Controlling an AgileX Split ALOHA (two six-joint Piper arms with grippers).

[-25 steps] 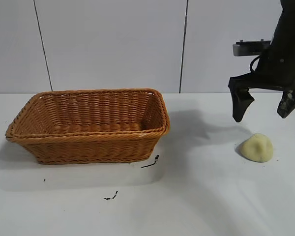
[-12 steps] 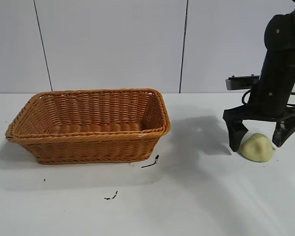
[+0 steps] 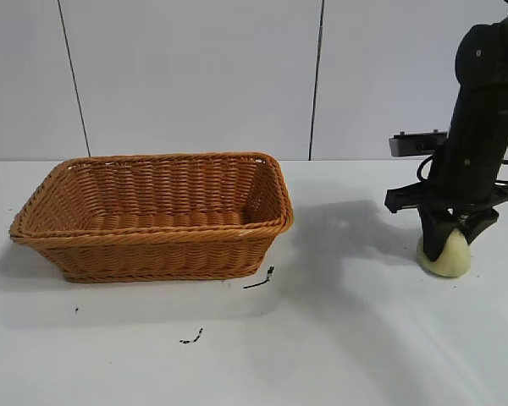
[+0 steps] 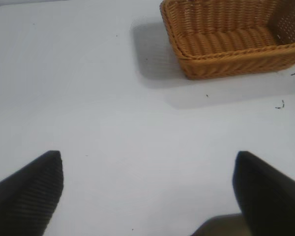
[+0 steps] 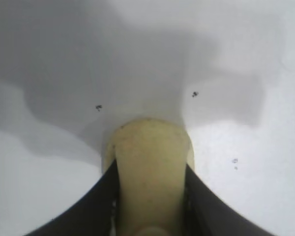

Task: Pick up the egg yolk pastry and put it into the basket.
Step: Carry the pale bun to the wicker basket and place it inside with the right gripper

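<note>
The pale yellow egg yolk pastry (image 3: 446,253) rests on the white table at the right. My right gripper (image 3: 445,241) reaches down over it and is shut on it, with one black finger against each side. The right wrist view shows the pastry (image 5: 150,169) squeezed between the fingers (image 5: 96,196). The orange-brown wicker basket (image 3: 152,240) stands at the left of the table and is empty. My left gripper (image 4: 147,189) is open and empty above bare table, with the basket (image 4: 236,54) farther off in its view.
A small black scrap (image 3: 260,281) lies at the basket's front right corner and another (image 3: 191,337) lies nearer the front. Small dark specks (image 5: 194,93) dot the table by the pastry. A white panelled wall stands behind the table.
My right gripper has come down over the pastry with its fingers wide, then shut on the pastry's sides. The pastry stays on the table. The basket has not moved.
</note>
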